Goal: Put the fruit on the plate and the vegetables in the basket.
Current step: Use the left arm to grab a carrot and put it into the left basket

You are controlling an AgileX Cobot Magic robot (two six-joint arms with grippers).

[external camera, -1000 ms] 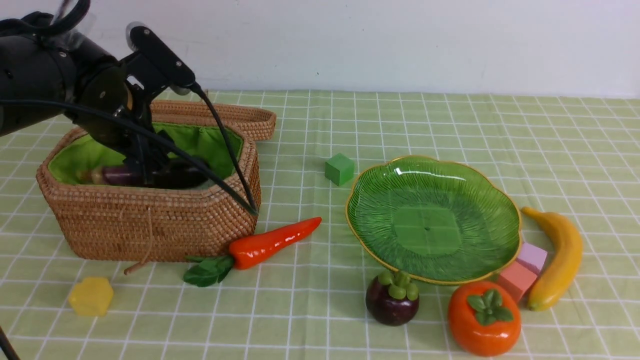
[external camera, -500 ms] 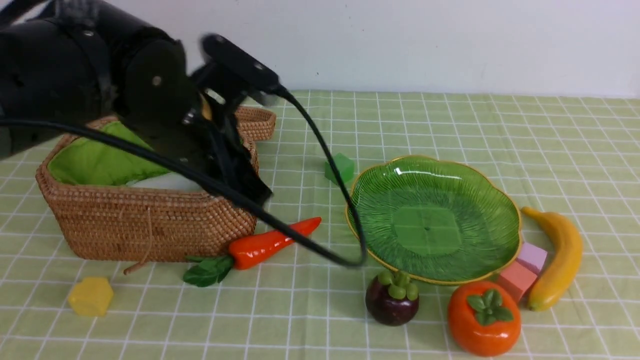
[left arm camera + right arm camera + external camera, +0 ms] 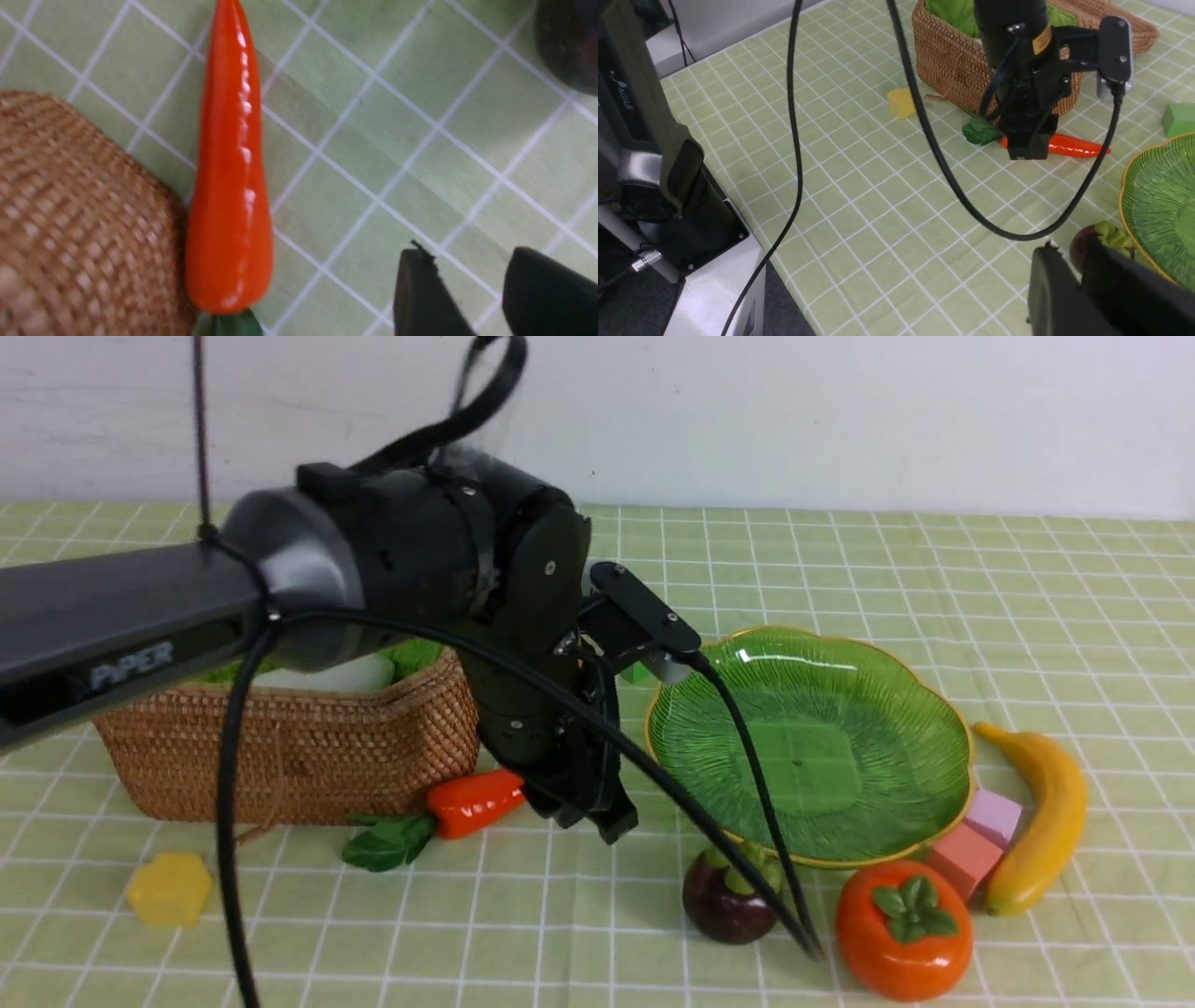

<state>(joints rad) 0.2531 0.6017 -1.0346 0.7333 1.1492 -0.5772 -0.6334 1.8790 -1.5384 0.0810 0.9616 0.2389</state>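
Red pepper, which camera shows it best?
The left wrist view: the red pepper appears large and almost whole, lying beside the basket. The front view shows only its thick end and leaves, the left arm hiding the tip. The right wrist view shows it small, partly behind the left gripper.

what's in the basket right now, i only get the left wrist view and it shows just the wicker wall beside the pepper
Observer: A white radish shows above the basket rim; the left arm hides the rest inside.
Operator: is any fruit on the plate
Observer: None. The banana, persimmon and mangosteen all lie on the cloth beside the plate.
Operator: where's the right gripper
Observer: The right gripper is partly open and empty, with the mangosteen just beyond it.
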